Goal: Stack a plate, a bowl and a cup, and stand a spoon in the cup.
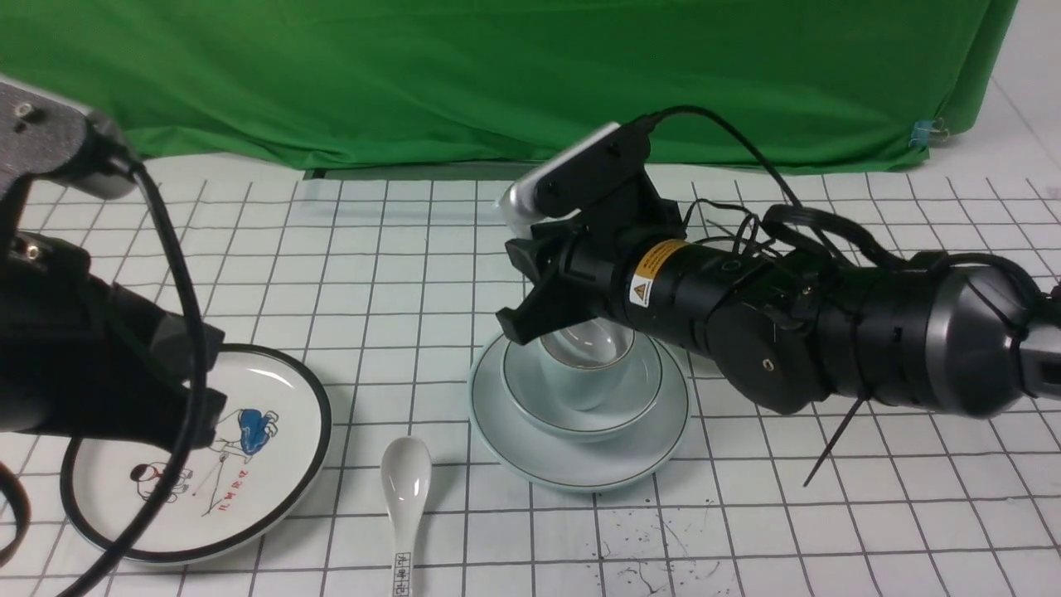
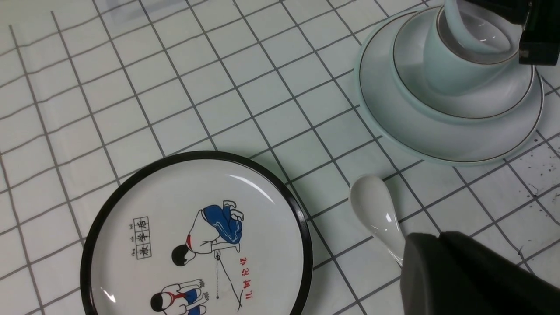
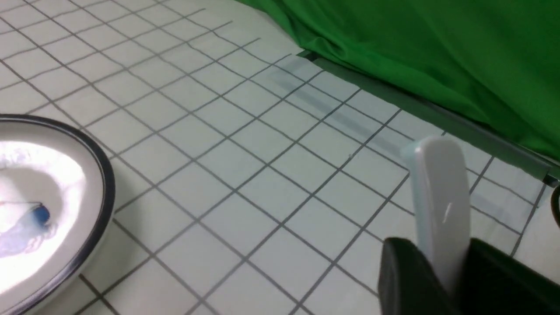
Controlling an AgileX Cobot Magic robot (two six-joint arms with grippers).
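Currently the plate (image 1: 580, 464), the bowl (image 1: 530, 406) and the cup (image 1: 580, 385) stand stacked at centre, leaving only the spoon (image 3: 437, 197), on which the right gripper (image 3: 437, 258) is clamped just over the cup, unreleased, while the left gripper (image 2: 431, 249), jaws together, hovers at near left.
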